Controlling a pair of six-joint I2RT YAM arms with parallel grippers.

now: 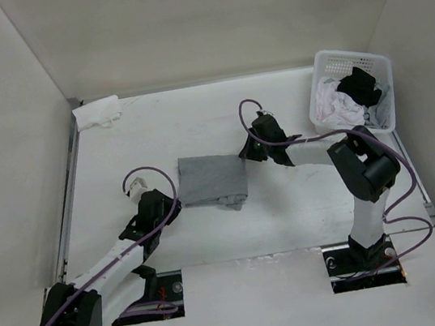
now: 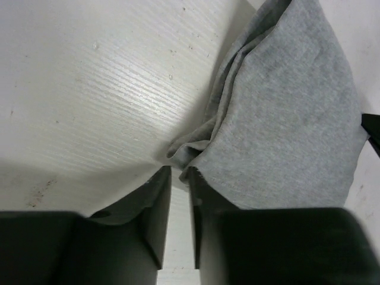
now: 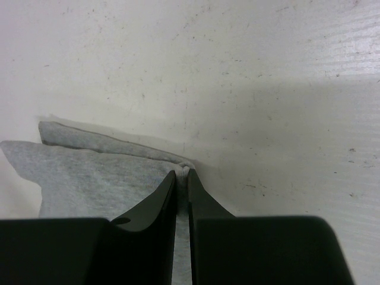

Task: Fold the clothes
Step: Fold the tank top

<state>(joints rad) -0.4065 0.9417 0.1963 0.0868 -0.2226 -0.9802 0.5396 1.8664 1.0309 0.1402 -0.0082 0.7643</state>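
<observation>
Closest to the lens, in the left wrist view: the left claw (image 2: pixel 178 172), its dark fingers (image 2: pixel 151 219) parted by a narrow slit, with pale surface (image 2: pixel 89 89) showing through the gap. Nothing visible between them. Just ahead of the tips, a rumpled corner of the grey garment (image 2: pixel 285 107), at or almost at the right-hand finger; cannot tell whether touching.

In the right wrist view: the right claw (image 3: pixel 182 173), closed almost to nothing and nipping the same grey garment at its folded edge. Two layers showing there, one laid over the other, flat on the surface.

From above: grey garment spread as a rough rectangle near the middle of the surface, between the two arms. Left claw at its near-left corner, right claw at its far-right corner. A small lump of fabric poking out at the near-right corner.

Over in the far-right corner, a white lattice basket (image 1: pixel 340 53) holding white clothes (image 1: pixel 339 108) and black clothes (image 1: pixel 360 86). In the far-left corner, a crumpled white cloth (image 1: pixel 97 114), well apart from the rest.
</observation>
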